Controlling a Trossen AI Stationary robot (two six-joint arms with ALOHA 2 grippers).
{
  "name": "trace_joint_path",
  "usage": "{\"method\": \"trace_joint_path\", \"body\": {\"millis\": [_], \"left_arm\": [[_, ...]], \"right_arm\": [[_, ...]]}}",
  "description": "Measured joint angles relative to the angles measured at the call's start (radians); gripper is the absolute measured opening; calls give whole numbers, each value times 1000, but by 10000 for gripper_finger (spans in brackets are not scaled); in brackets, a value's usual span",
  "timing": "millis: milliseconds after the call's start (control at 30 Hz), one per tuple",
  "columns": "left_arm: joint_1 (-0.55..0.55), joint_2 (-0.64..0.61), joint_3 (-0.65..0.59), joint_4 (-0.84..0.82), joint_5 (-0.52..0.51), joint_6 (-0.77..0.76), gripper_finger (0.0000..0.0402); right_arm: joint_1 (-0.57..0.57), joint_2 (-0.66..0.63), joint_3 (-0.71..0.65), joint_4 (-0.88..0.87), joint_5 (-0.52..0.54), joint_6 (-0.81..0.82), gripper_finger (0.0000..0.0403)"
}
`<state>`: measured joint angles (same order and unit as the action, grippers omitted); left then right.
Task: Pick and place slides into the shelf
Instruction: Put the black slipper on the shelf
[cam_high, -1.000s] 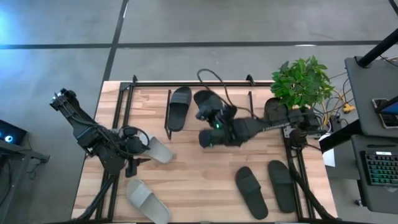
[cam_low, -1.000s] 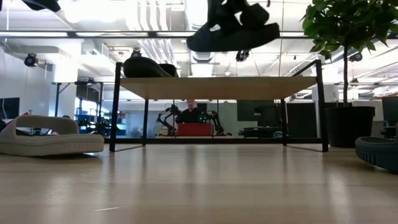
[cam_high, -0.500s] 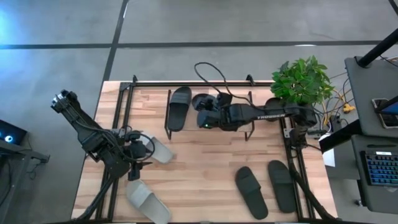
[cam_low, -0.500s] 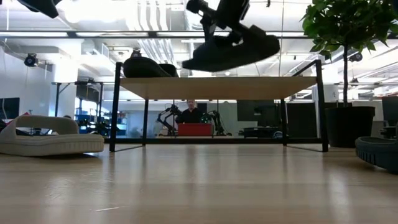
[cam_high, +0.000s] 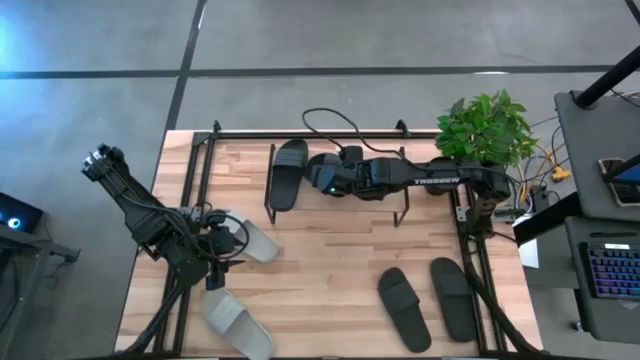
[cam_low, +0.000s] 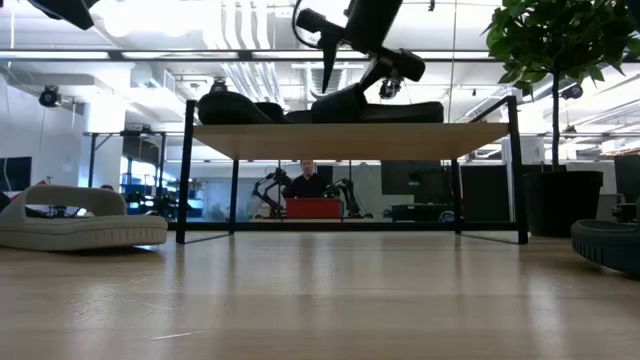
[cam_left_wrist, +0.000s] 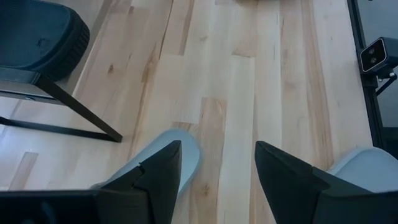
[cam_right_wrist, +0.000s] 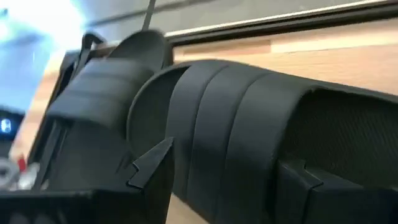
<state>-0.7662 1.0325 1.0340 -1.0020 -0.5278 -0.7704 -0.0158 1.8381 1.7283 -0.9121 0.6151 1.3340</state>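
Note:
The shelf (cam_high: 400, 212) stands at the table's far middle. Two black slides lie side by side on its top board (cam_low: 350, 140): one (cam_high: 288, 172) to the left, one (cam_low: 385, 110) under my right gripper (cam_high: 328, 178). That gripper is open, its fingers on either side of the second slide's strap (cam_right_wrist: 236, 112). My left gripper (cam_high: 225, 245) hangs open over the table beside a light grey slide (cam_high: 257, 241); a second light grey slide (cam_high: 238, 322) lies nearer. Two more black slides (cam_high: 403, 308) (cam_high: 452, 297) lie near right. My right gripper reaches down at a slant over the slide's strap (cam_right_wrist: 186, 124), one finger on each side. I cannot tell whether the fingers touch it. The slide lies flat with its sole on the shelf's top board.
A potted plant (cam_high: 485, 130) stands at the far right corner beside the shelf. Black frame legs (cam_high: 190, 170) run along the table's left and right sides. Bare wood (cam_high: 330, 270) lies between the shelf and the near slides.
My right gripper has carried the black slide toward the far edge, rolled it from tilted to level, and set it on the shelf's top board next to the first slide. It has then opened. The slide was lifted above the shelf and now lies flat.

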Motion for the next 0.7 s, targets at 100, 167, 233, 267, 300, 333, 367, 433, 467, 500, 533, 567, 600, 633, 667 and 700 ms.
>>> {"method": "trace_joint_path", "body": {"millis": [100, 167, 233, 267, 300, 333, 367, 433, 467, 500, 533, 567, 600, 633, 667, 700], "left_arm": [[0, 0, 0, 0, 0, 0, 189], [0, 0, 0, 0, 0, 0, 189], [0, 0, 0, 0, 0, 0, 189], [0, 0, 0, 0, 0, 0, 189], [0, 0, 0, 0, 0, 0, 189], [0, 0, 0, 0, 0, -1, 189], [0, 0, 0, 0, 0, -5, 189], [0, 0, 0, 1, 0, -7, 189], [0, 0, 0, 2, 0, -9, 189], [0, 0, 0, 4, 0, -9, 189], [0, 0, 0, 4, 0, -13, 189], [0, 0, 0, 4, 0, -18, 189], [0, 0, -1, 4, 0, -28, 189], [0, 0, -1, 4, 0, -33, 189], [0, 0, -1, 4, 0, -33, 189], [0, 0, -1, 3, 0, -33, 189]], "right_arm": [[0, -4, 0, -4, -17, -57, 196], [0, -5, 0, -6, -1, -60, 196], [-4, -5, 0, -4, 8, -53, 196], [-7, -5, 0, -5, 12, -48, 196], [-10, -5, 0, -6, 14, -41, 196], [-12, -5, 0, -12, 17, -20, 195], [-14, -5, 0, -28, 26, 10, 194], [-14, -5, 0, -81, 53, 82, 191], [-14, -5, 0, -107, 59, 107, 190], [-14, -6, 0, -132, 58, 110, 189], [-14, -6, 0, -150, 45, 100, 189], [-15, -6, 0, -166, 30, 83, 190], [-15, -6, 0, -179, 20, 68, 191], [-15, -9, 0, -191, 14, 53, 192], [-15, -13, 0, -204, 13, 43, 193], [-13, -17, 0, -214, 13, 31, 194]]}}
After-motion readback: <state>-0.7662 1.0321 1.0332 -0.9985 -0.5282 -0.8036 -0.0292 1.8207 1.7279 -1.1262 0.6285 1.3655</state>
